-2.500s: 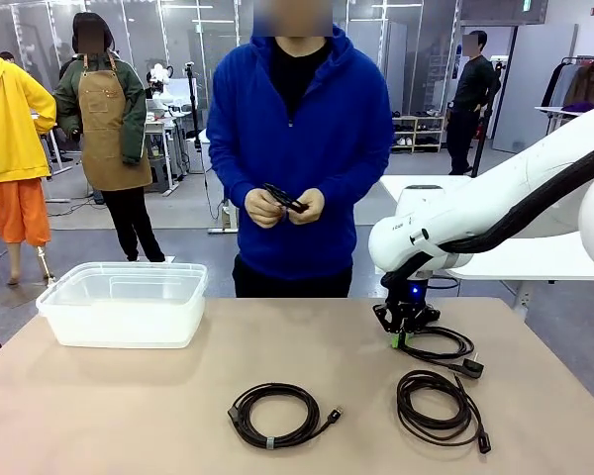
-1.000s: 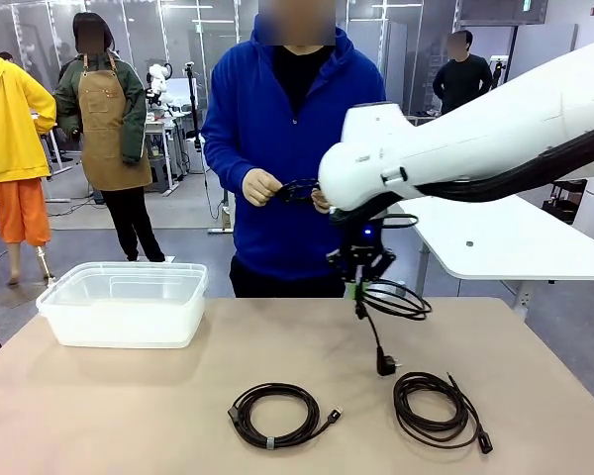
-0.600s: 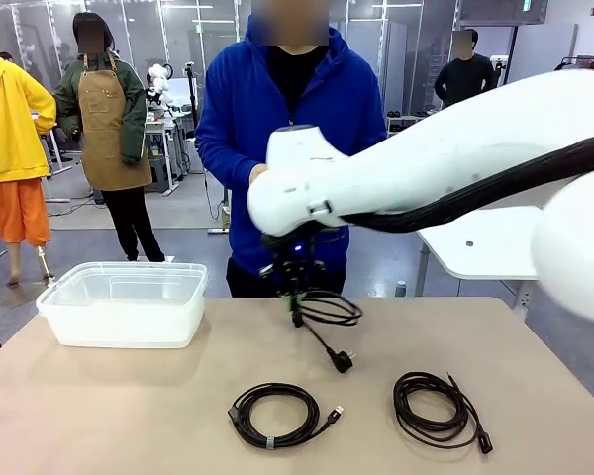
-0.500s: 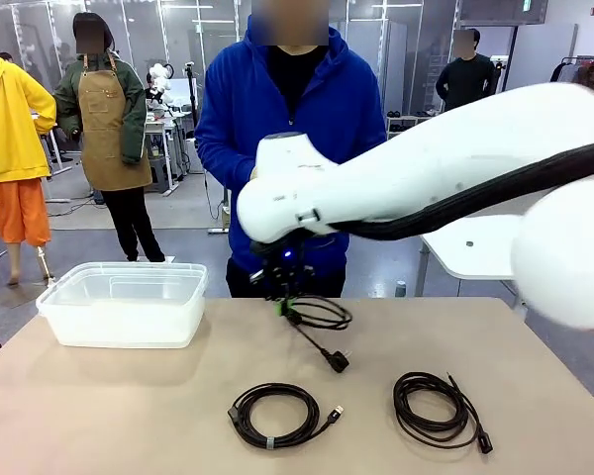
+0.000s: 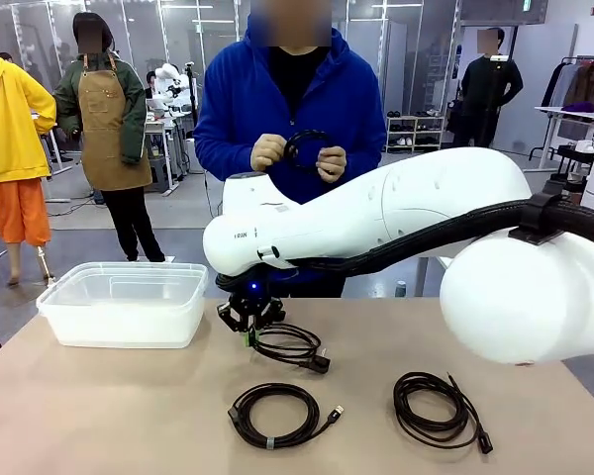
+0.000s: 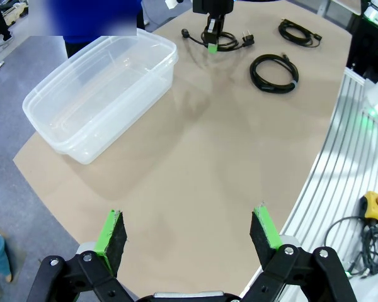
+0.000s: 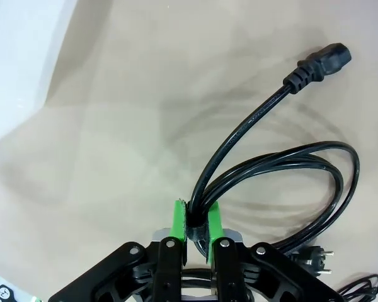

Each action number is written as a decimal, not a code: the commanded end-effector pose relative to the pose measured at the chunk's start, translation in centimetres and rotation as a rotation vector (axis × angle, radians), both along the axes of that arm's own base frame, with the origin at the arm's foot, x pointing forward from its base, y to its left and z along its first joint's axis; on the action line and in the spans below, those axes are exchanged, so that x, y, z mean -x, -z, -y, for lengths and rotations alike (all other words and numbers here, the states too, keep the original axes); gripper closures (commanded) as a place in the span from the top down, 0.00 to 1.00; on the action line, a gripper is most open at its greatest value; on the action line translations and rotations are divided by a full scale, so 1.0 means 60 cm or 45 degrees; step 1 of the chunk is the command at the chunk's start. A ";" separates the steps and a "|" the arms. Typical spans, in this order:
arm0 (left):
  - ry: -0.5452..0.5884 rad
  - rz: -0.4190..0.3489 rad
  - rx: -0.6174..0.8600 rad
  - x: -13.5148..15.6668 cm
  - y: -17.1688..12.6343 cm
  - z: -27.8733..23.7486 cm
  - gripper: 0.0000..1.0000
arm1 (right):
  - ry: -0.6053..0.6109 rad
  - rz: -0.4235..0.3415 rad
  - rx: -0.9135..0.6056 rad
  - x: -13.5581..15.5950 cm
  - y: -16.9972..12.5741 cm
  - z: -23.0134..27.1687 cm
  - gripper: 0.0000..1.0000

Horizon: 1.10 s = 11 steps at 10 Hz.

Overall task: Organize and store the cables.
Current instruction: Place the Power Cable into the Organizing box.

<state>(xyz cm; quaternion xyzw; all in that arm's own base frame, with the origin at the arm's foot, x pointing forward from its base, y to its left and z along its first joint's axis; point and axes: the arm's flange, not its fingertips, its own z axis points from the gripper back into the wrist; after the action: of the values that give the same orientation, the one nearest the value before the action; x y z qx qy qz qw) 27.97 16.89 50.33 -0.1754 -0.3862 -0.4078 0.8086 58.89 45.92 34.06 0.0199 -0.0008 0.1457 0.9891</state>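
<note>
The right pincer (image 7: 195, 214) is clenched on strands of the power cord (image 7: 271, 170), whose coil is low at the desk (image 5: 99, 416) near the clear tub (image 5: 119, 322). 2 other cables, a middle coil (image 5: 267, 441) and a right-hand coil (image 5: 431, 427), lie on the desk. The left pincer (image 6: 189, 229) hangs released above the desk.

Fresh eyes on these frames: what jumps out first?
The big white right arm reaches across mid-table, its fingers pinching a coiled power cable just right of the clear tub. Two more cable coils lie nearer the robot, one central, one to the right; the person's hands hold a fourth coil.
</note>
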 end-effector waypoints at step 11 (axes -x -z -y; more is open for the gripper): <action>0.025 0.017 0.016 0.002 0.000 -0.002 1.00 | -0.305 -0.028 -0.073 0.072 -0.113 0.161 1.00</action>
<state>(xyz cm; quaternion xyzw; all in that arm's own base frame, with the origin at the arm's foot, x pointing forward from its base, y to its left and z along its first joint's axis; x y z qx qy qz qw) 27.95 16.90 50.33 -0.1753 -0.3859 -0.4079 0.8087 57.54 40.21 39.39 0.0260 0.0032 0.2263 0.9737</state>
